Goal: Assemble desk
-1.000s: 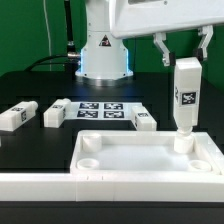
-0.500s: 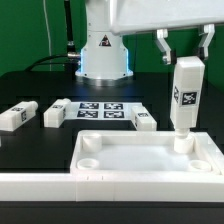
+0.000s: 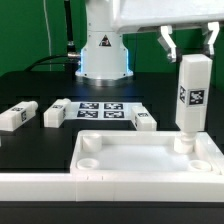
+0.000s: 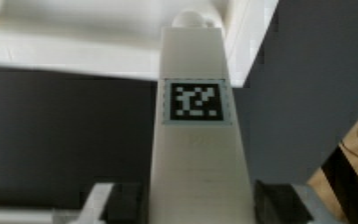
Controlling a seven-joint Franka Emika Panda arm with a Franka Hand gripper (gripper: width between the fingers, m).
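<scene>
The white tray-like desk top lies at the front of the black table, and its rim also shows in the wrist view. One white tagged leg is held upright with its lower end clear of the far corner socket on the exterior view's right. My gripper is shut on the top end of this leg. In the wrist view the leg runs away from the dark pads, which press on both its sides. The sockets are bare.
Three loose legs lie on the table: two on the exterior view's left and one behind the tray. The marker board lies between them. A long white rail wall runs along the front. The robot base stands behind.
The held leg and gripper have shifted slightly toward the exterior view's right, with the leg's foot moving too. The grip has not changed.
</scene>
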